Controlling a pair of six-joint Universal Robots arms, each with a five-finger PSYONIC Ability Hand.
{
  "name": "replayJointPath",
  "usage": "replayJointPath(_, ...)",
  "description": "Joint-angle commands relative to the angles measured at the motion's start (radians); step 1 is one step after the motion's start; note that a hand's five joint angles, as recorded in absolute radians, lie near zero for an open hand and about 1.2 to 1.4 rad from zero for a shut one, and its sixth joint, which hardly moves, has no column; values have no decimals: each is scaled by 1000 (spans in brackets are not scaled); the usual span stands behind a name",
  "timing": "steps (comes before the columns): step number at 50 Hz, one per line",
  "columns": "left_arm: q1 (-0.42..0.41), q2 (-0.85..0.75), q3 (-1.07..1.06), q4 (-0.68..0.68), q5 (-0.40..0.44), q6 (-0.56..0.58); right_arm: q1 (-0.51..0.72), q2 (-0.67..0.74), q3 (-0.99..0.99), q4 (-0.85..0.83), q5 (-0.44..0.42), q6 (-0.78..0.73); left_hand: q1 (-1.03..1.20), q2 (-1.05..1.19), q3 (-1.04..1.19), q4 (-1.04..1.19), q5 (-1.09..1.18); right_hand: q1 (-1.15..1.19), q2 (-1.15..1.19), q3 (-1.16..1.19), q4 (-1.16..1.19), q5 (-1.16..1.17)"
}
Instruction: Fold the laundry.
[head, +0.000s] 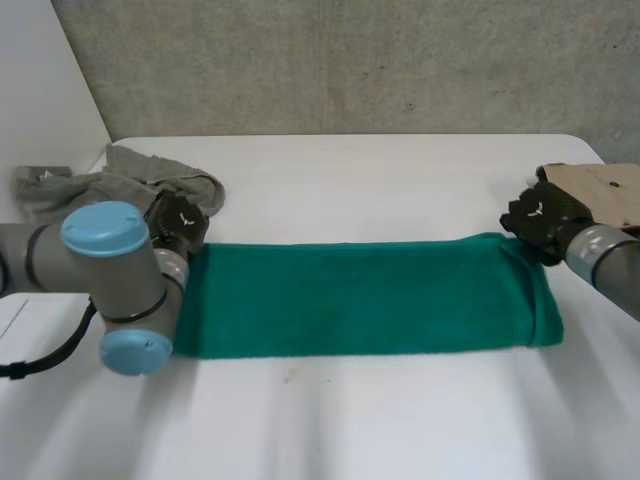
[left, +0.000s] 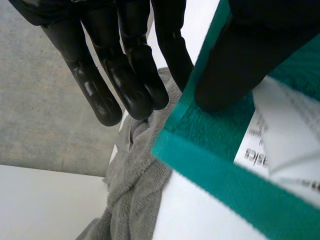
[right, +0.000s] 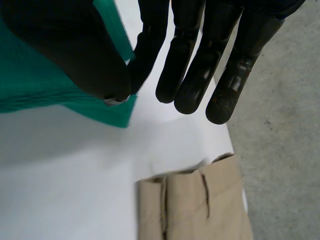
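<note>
Plain teal-green towel (head: 360, 298) with a white label (left: 280, 145) printed dark; grey cloth (head: 150, 180) far left; tan garment (head: 600, 190) far right; white counter (head: 380, 420); left hand (head: 180, 222) and right hand (head: 540, 222) black

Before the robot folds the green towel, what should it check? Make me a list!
1. Left hand pinches the green towel at its far left corner: ok.
2. Right hand pinches the far right corner: ok.
3. Towel lies flat and straight: not ok, its right end is rumpled.
4. Grey cloth out of the way: not ok, it lies right by the left corner.
5. Tan trousers apart from the towel: ok.
6. Bare table in front for the fold: ok.
</note>
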Motion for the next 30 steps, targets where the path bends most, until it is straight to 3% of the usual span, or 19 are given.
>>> replayJointPath(1, -3, -116, 135, 40, 0, 6, 38, 160, -160, -83, 39, -13, 242, 196, 201, 194, 242, 411, 217, 215, 205, 224)
replayJointPath(6, -5, -149, 163, 117, 0, 1, 43, 226, -217, -174, 42, -18, 239, 193, 198, 191, 239, 411, 217, 215, 205, 224)
replayJointPath(7, -8, -149, 158, 130, 0, 1, 43, 238, -227, -201, 44, -19, -20, -65, -60, -67, -20, 223, 30, 28, 18, 36)
replayJointPath(8, -11, -149, 152, 146, 0, 1, 43, 243, -228, -217, 45, -21, -528, -574, -569, -576, -528, -183, -376, -378, -388, -370)
replayJointPath(9, -13, -147, 147, 153, 0, 3, 44, 248, -230, -235, 48, -22, -792, -837, -832, -840, -792, -643, -837, -839, -849, -830)
replayJointPath(10, -17, -147, 144, 160, 0, 4, 44, 248, -231, -264, 62, -22, -911, -956, -951, -958, -911, -811, -1004, -1006, -1016, -998)
replayJointPath(14, -55, -121, 109, 170, -2, -1, 46, 216, -234, -303, 185, -2, -923, -969, -964, -971, -924, -811, -1004, -1006, -1016, -998)
replayJointPath(16, -60, -92, 80, 170, 0, -2, 53, 159, -213, -298, 306, 36, -921, -966, -961, -969, -921, -811, -1004, -1006, -1016, -998)
replayJointPath(19, -60, -57, 49, 170, 0, -2, 66, 96, -173, -280, 383, 112, -921, -966, -961, -968, -921, -811, -1004, -1006, -1016, -998)
replayJointPath(24, -60, 17, -24, 169, 3, -4, 61, -42, -60, -177, 360, 312, -921, -966, -961, -968, -921, -811, -1004, -1006, -1016, -998)
replayJointPath(30, -54, 87, -101, 160, 3, -23, 61, -130, 11, 108, 277, 523, -918, -963, -958, -966, -918, -811, -1004, -1006, -1016, -998)
